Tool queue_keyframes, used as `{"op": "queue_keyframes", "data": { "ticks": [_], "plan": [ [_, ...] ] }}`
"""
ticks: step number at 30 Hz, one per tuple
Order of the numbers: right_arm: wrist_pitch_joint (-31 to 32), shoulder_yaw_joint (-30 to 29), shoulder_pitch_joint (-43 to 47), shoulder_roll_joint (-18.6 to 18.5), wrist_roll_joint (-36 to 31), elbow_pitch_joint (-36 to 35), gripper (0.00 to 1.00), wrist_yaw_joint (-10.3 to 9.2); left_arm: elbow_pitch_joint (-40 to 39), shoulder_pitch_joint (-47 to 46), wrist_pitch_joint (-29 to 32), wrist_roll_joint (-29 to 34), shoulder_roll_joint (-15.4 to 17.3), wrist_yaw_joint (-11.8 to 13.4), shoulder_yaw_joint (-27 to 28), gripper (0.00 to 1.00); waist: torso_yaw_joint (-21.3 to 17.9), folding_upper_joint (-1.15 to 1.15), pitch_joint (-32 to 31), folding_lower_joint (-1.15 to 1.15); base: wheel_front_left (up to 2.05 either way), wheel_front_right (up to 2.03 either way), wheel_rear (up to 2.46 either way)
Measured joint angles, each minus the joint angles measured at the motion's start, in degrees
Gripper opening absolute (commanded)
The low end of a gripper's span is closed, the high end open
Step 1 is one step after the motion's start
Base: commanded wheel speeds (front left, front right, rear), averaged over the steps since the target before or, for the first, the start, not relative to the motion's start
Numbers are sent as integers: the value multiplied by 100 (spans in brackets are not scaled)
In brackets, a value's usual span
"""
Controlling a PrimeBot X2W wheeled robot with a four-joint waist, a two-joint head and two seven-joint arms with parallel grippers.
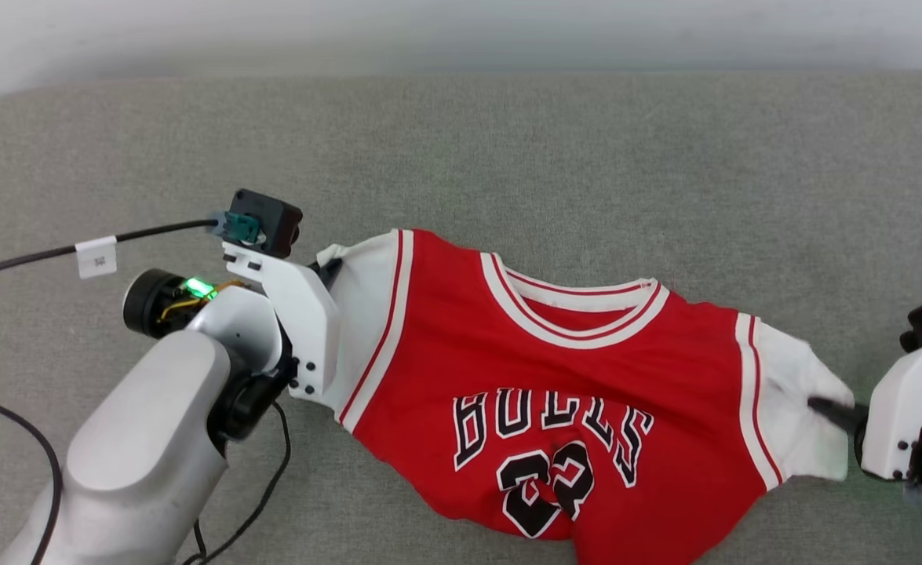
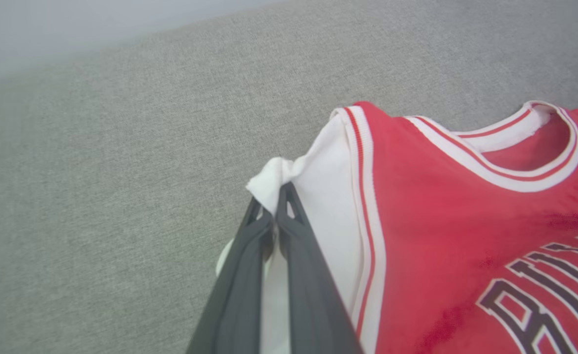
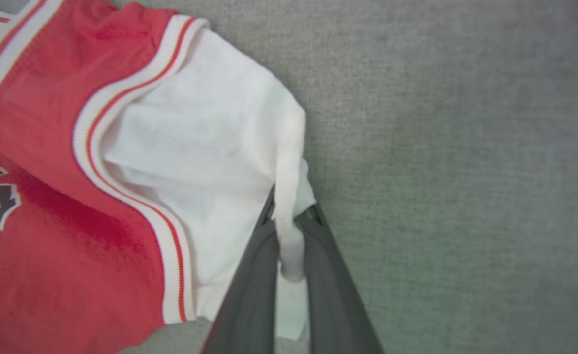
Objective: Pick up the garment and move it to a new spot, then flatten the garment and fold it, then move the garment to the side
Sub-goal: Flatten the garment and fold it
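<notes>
Head view has the garment (image 1: 555, 369) lying face up and rumpled on the grey fabric surface (image 1: 461, 141); left hand (image 2: 271, 204) is clamped on the left sleeve (image 2: 328, 187); right hand (image 3: 291, 216) is clamped on the right sleeve (image 3: 205, 142); the grasp for flattening seems made; next likely calls for an even outward pull.

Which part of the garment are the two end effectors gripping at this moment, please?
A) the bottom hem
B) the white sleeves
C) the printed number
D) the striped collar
B: the left end effector is shut on the edge of one white sleeve of the garment, and the right end effector on the other sleeve.
</notes>
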Motion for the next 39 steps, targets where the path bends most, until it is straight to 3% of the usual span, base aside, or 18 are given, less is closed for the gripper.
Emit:
{"op": "queue_keyframes", "data": {
  "ticks": [4, 8, 13, 20, 28, 39],
  "plan": [
    [-558, 121, -250, -111, -294, -46, 0, 1, 59, -155, -125, 96, 27, 0, 2, 0, -27, 0, -196, 0, 0, 0, 0],
    [-898, 201, -573, -225, -749, -69, 0, 1, 100, -348, -309, 331, 56, 196, 4, 0, -81, 0, -481, 0, 0, 0, 0],
    [-979, 246, -1116, -232, -1237, -132, 0, 2, 89, -765, -586, 635, -2, 392, 29, 0, -173, 0, -867, 0, 0, 0, 0],
    [-948, 203, -2113, -131, -1655, -136, 0, 2, 483, -1573, -1035, 600, -265, 394, 315, 0, -334, 0, -1180, 0, 0, 0, 0],
    [-1089, 275, -3657, -36, -1895, 2, 0, 2, 1413, -2982, -1489, 678, -315, 318, 625, 0, -455, 0, -791, 0, 0, 0, 0],
    [-1957, 457, -5666, 107, -2050, 669, 0, 2, 2143, -4720, -2402, 984, -358, 360, 843, 0, -644, 0, 162, 0, 0, 0, 0]
  ]
}}
